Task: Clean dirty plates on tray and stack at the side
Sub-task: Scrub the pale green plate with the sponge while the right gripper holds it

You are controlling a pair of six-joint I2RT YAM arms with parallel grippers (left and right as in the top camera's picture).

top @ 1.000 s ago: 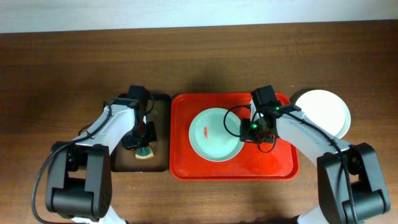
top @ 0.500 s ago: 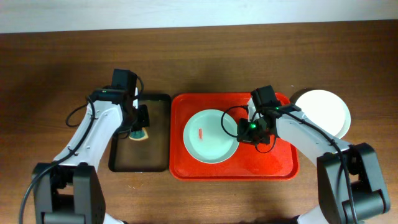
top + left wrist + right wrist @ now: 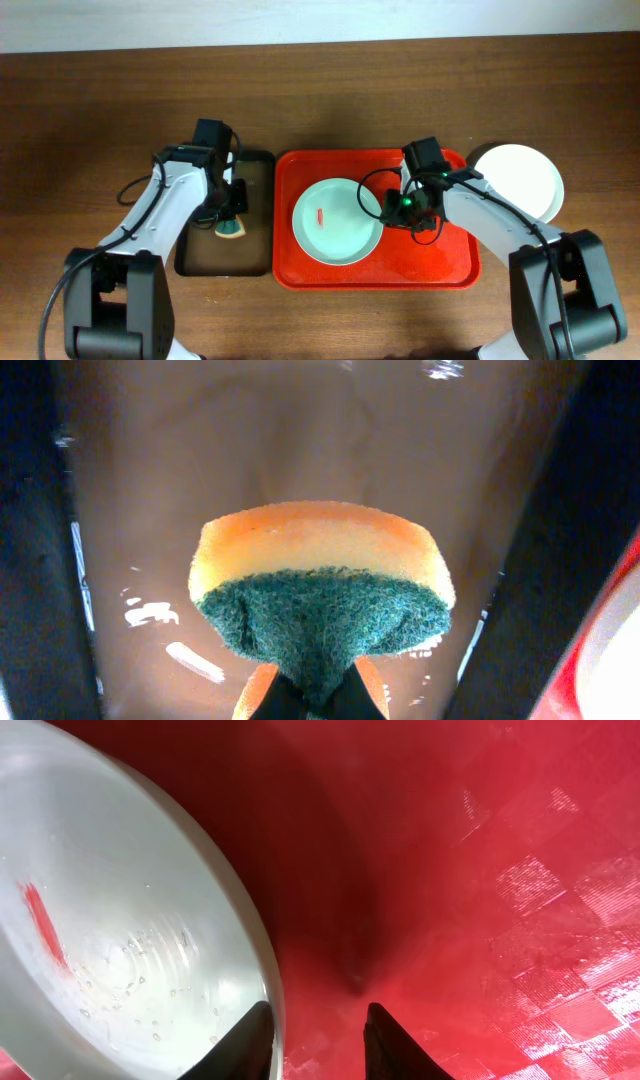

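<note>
A pale mint plate [image 3: 338, 222] with a red smear [image 3: 322, 215] lies on the red tray [image 3: 440, 272]. My right gripper [image 3: 393, 208] is open at the plate's right rim. In the right wrist view the gripper [image 3: 318, 1045] straddles that rim, with one finger over the plate [image 3: 120, 920] and one over the tray [image 3: 480, 870]. The smear [image 3: 45, 925] shows at the left. My left gripper [image 3: 226, 212] is shut on a yellow-and-green sponge [image 3: 232, 230] above the black tray [image 3: 255, 262]. In the left wrist view the sponge [image 3: 320, 580] hangs green side up from the gripper [image 3: 318, 700].
A clean white plate [image 3: 520, 178] lies on the table to the right of the red tray; I cannot tell whether others lie beneath it. The black tray's floor [image 3: 150, 510] looks wet. Wood table surrounds both trays.
The left gripper carried the sponge toward the back of the black tray, then part of the way forward again. The plate slid slightly left on the red tray with the right gripper at its rim.
</note>
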